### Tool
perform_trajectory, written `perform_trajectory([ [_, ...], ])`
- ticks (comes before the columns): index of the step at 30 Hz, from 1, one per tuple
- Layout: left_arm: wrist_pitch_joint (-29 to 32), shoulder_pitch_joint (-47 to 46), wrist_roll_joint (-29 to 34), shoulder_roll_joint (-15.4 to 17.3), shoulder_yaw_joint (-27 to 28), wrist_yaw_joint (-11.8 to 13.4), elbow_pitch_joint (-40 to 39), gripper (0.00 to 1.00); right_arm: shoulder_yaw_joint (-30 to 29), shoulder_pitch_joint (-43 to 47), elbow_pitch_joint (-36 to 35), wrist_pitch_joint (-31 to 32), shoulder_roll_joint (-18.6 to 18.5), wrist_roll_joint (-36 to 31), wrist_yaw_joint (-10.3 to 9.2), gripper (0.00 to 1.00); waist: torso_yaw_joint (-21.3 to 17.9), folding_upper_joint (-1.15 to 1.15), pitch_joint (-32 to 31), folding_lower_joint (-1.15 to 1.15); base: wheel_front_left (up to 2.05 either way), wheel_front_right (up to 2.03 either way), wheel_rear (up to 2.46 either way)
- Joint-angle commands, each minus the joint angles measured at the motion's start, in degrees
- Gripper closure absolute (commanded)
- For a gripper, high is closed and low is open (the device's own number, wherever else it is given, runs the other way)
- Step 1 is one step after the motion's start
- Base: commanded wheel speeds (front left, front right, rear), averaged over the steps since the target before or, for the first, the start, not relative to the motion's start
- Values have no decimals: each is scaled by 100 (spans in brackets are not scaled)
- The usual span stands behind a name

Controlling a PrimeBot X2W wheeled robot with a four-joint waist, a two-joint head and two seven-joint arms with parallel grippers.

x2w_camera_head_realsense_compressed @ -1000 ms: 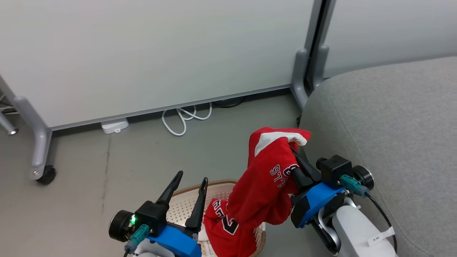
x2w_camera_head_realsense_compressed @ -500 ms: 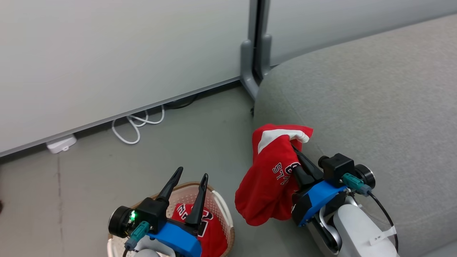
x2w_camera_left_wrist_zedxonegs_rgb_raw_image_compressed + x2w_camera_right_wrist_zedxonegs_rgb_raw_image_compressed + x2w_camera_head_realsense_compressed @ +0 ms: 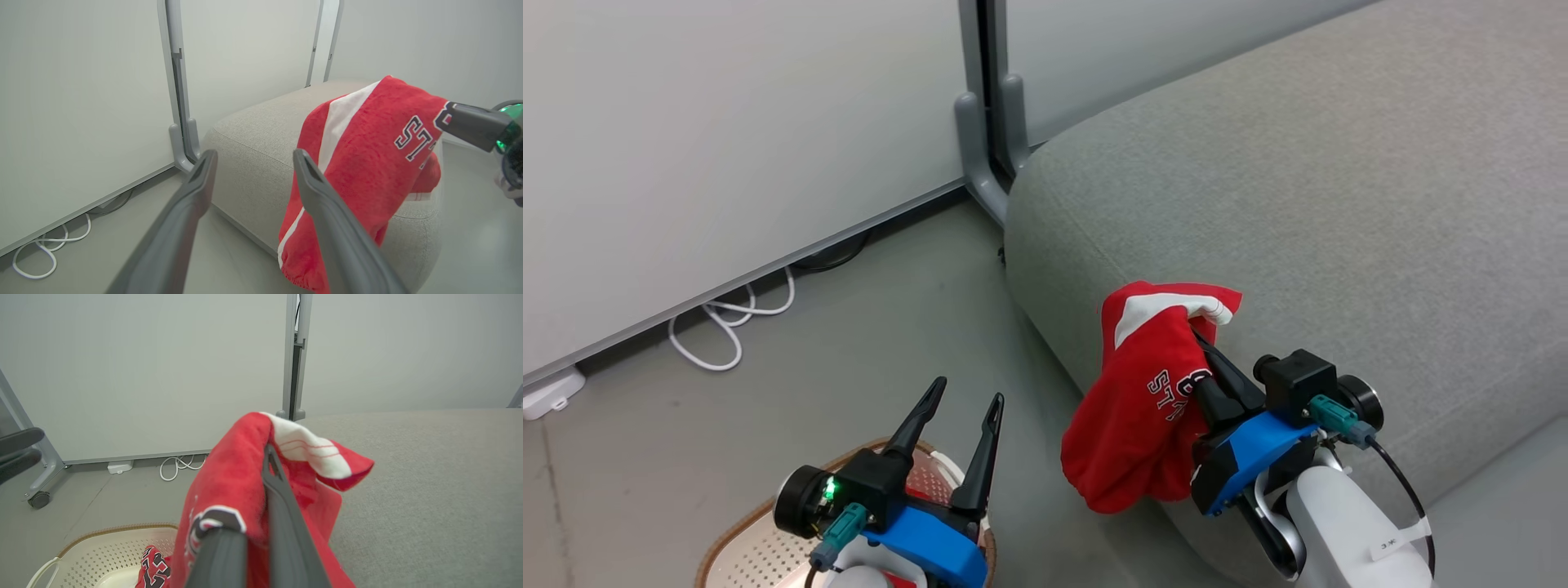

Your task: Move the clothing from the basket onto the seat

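Observation:
My right gripper [image 3: 1197,333] is shut on a red garment [image 3: 1139,400] of the clothing, with a white stripe and black-and-white lettering. The garment hangs bunched from the fingers, against the rounded front-left edge of the grey seat [image 3: 1339,204]. In the right wrist view the red garment [image 3: 229,477] drapes over the right gripper [image 3: 265,455], hiding one finger. The cream basket [image 3: 118,549] stands below on the floor with a second red garment [image 3: 152,566] in it. My left gripper [image 3: 968,390] stands open above the basket [image 3: 743,549] and holds nothing. In the left wrist view the left gripper [image 3: 254,155] points at the seat [image 3: 253,139] and the garment [image 3: 367,155].
Pale partition panels stand behind, joined by a grey post [image 3: 984,122] right at the seat's corner. A white cable [image 3: 727,314] and a white adapter [image 3: 547,392] lie on the floor along the wall. A castor foot [image 3: 39,498] stands at the left.
The head camera has turned towards the seat, so the whole picture slid left. The held garment's lower end came out of the basket and now hangs by the seat's edge.

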Motion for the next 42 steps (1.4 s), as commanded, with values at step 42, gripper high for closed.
perform_trajectory([
  [42, -17, -745, 304, 740, -156, -12, -747, 0, -1883, -2146, -296, -28, -198, 563, 0, 100, -105, 0, 1904, 0, 0, 0, 0],
])
